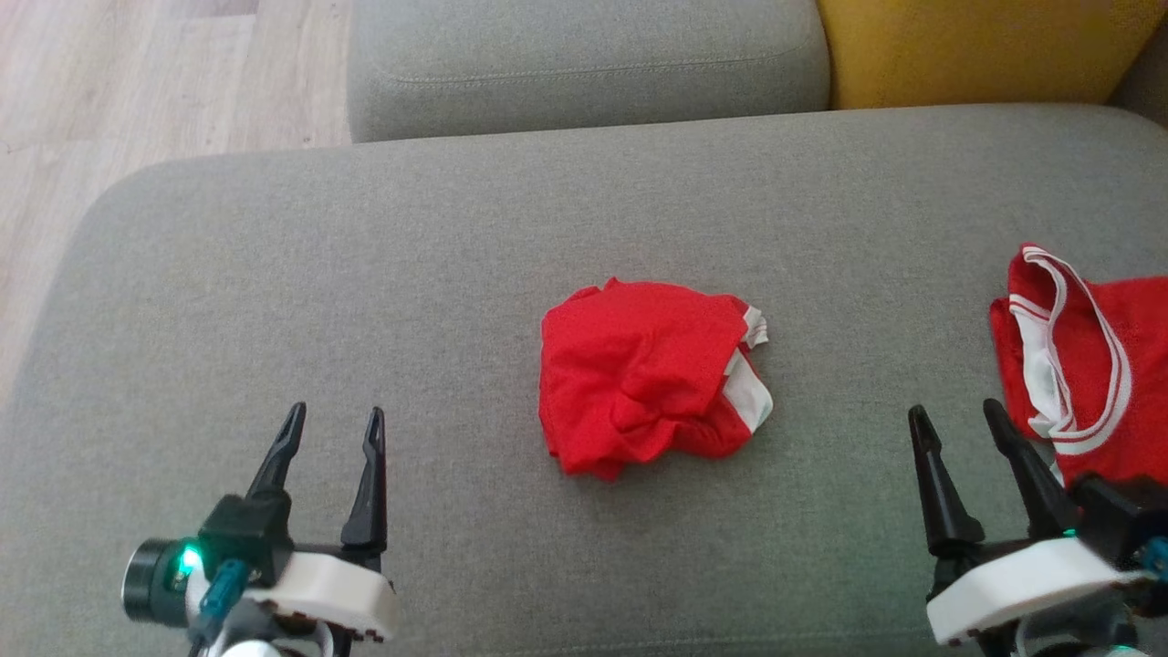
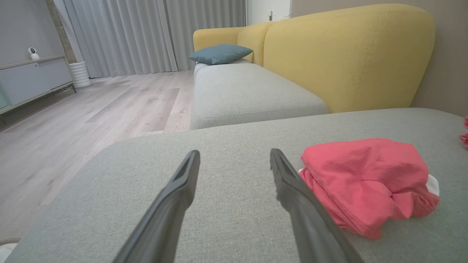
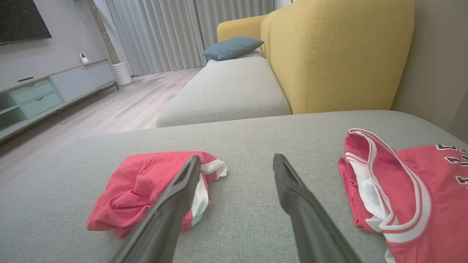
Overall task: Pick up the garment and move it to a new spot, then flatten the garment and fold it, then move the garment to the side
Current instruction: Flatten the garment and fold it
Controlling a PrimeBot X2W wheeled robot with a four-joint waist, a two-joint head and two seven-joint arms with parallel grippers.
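Note:
A crumpled red garment (image 1: 648, 376) with white trim lies bunched in the middle of the grey sofa cushion (image 1: 365, 274). It appears to the right of my left fingers in the left wrist view (image 2: 365, 182) and partly behind my left-hand finger in the right wrist view (image 3: 146, 190). My left gripper (image 1: 333, 429) hovers open at the lower left, well clear of the garment. At the lower right my right gripper (image 1: 954, 424) is open too, between the crumpled garment and a second red piece. Both grippers hold nothing.
A second red garment (image 1: 1086, 365) with white striped trim and dark lettering lies at the cushion's right edge (image 3: 409, 190). Behind are another grey cushion (image 1: 584, 64), a yellow sofa back (image 1: 985, 46) and a blue pillow (image 2: 219, 53). Wooden floor (image 1: 109, 100) lies to the left.

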